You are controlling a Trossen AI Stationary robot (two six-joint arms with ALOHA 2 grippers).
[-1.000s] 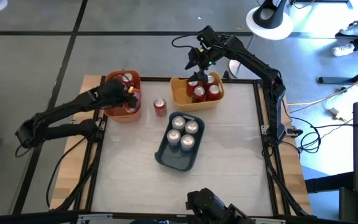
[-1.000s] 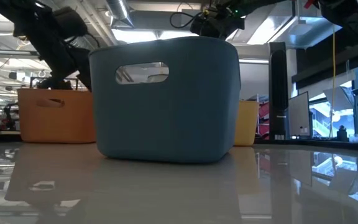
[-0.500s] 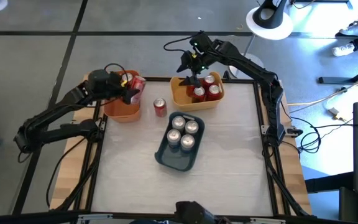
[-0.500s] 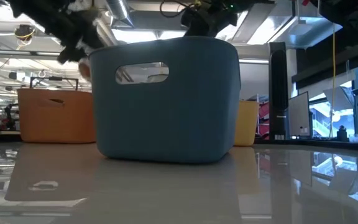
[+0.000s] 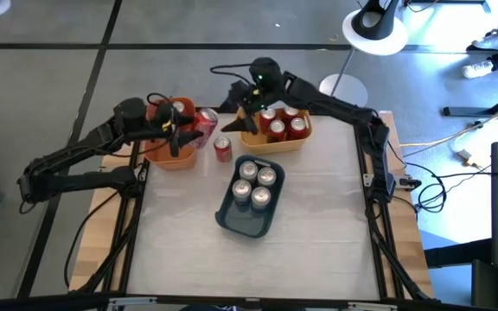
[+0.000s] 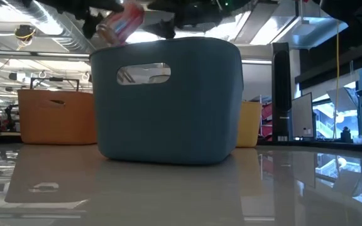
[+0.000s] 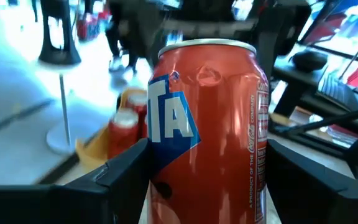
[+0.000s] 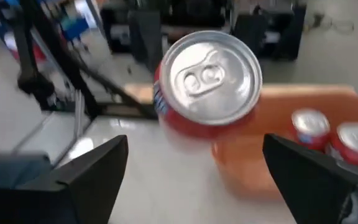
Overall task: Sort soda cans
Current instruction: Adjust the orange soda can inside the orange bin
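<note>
My left gripper [image 5: 199,127] is shut on a red soda can [image 5: 206,123], held in the air between the orange bin [image 5: 169,154] and the yellow bin [image 5: 277,142]. The low view shows the can [image 6: 119,22] tilted above the blue-grey bin [image 6: 168,100]. My right gripper [image 5: 232,100] is open and faces the can's silver top [image 8: 207,78] without touching it. Another red can [image 5: 222,149] stands on the table. Red cans fill the yellow bin, silver-grey cans [image 5: 252,182] the blue-grey bin [image 5: 247,223]. My left gripper pinches the red can between its two fingers [image 7: 126,169], one on each side of the can's side wall [image 7: 166,186], at its lower half. The fingers reach it from the table's left. The can is lifted clear and tilted, its top toward the right arm.
The three bins sit close together at the table's far middle: orange on the left, yellow on the right, blue-grey nearer. More red cans [image 5: 177,111] lie in the orange bin. The white table top [image 5: 301,233] spreads toward the near edge.
My left gripper has risen out of the orange bin with the red can and carried it toward the table's right, the can now lifted clear and tilted. My right gripper has moved from above the yellow bin toward the table's left, to the held can.
</note>
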